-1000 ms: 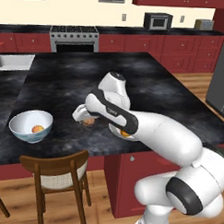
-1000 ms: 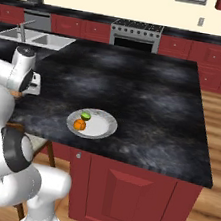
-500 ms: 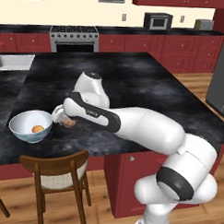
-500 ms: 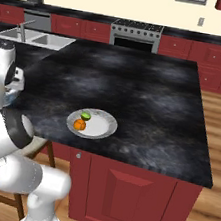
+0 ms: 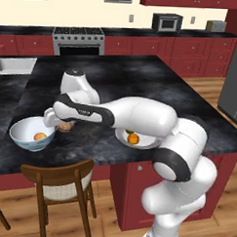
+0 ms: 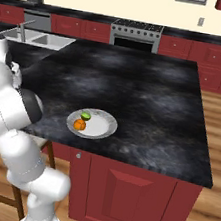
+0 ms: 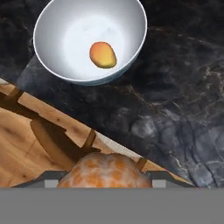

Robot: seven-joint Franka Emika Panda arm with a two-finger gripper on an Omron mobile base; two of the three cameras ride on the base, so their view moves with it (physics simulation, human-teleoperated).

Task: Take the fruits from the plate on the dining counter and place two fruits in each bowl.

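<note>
1. The arm stretches low across the worktop (image 5: 141, 77), its tool (image 5: 64, 126) just beside the bowl (image 5: 31, 134).
2. The tool is clamped on what looks like an orange-coloured fruit (image 7: 104, 171).
3. The peach-pink fruit (image 7: 103, 54) lies in that bowl.
4. Lime (image 6: 85, 115) and orange (image 6: 80, 124) rest on the plate (image 6: 102, 126).

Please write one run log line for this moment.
claw: shut on orange-coloured fruit | position: near bowl | bowl: one peach fruit | plate: lime, orange

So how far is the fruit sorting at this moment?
One peach-coloured fruit lies in the bowl. The gripper holds an orange-coloured fruit beside that bowl, not yet over it. The lime and orange wait on the plate.
</note>
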